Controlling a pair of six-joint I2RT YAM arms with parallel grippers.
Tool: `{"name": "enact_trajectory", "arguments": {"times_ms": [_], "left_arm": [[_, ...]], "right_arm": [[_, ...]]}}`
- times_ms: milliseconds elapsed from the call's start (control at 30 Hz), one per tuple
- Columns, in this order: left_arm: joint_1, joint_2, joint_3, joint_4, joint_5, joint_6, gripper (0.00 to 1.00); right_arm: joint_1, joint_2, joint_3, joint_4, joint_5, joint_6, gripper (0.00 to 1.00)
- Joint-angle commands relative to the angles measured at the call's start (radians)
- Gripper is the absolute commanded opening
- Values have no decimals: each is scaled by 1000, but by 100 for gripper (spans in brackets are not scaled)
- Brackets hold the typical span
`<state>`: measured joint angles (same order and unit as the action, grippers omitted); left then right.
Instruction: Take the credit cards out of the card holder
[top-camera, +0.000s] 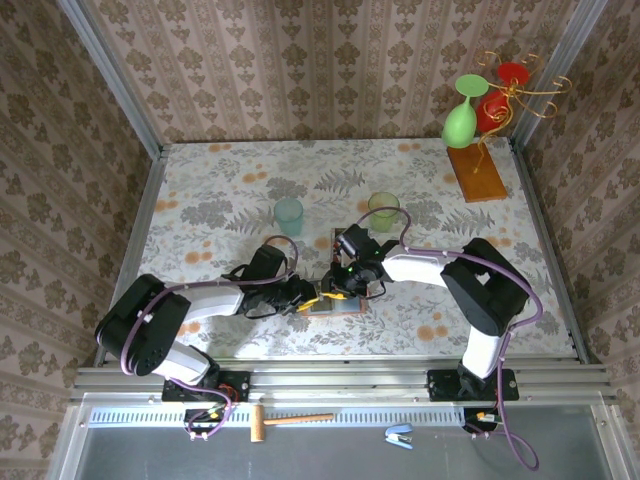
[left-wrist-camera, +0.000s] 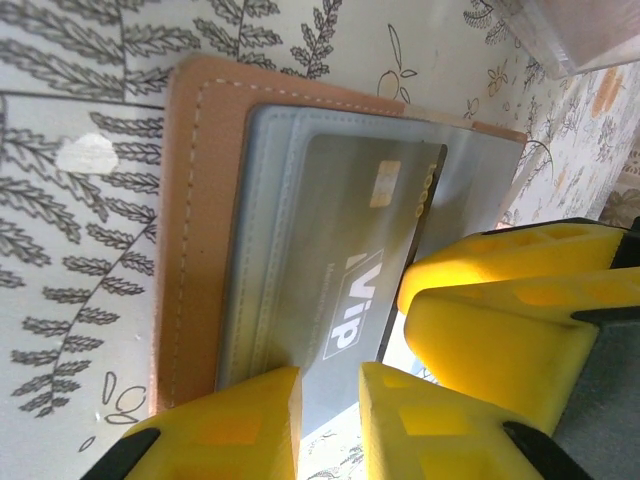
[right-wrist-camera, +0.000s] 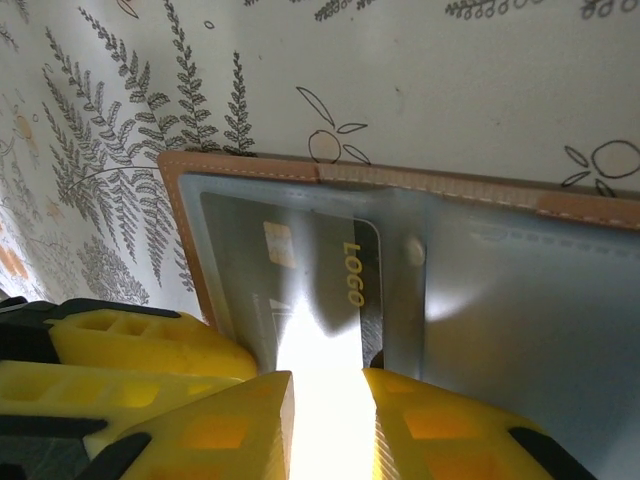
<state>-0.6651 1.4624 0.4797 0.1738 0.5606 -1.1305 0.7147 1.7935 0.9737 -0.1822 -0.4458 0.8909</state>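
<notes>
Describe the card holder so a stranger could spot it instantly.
On the floral table, look mid-front, just nearer than the two green cups. The card holder lies open flat there: tan stitched leather, grey-blue pockets, a dark VIP card inside. Unlike the orange-brown wooden base at back right, it has stitching and pockets.

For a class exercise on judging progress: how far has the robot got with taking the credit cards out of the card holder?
Done: the card holder lies opened flat on the table. In hand: the left gripper and right gripper are both down at the holder, by the dark card. Left: that card sits in its grey-blue pocket, so it must be pulled out, then any others.
</notes>
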Motion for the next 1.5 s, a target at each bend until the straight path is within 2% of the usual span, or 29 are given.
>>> {"name": "enact_trajectory", "arguments": {"times_ms": [0,467,1467], "left_arm": [[8,-19,-18,10,-8,-3,23],[9,-4,-13,15,-4,-2,23],[7,21,-18,16,-4,-2,23]], "right_arm": [[8,17,20,1,-11,3,24],[8,12,30,-80,49,-42,29],[7,-31,46,-176,114,-104,29]]}}
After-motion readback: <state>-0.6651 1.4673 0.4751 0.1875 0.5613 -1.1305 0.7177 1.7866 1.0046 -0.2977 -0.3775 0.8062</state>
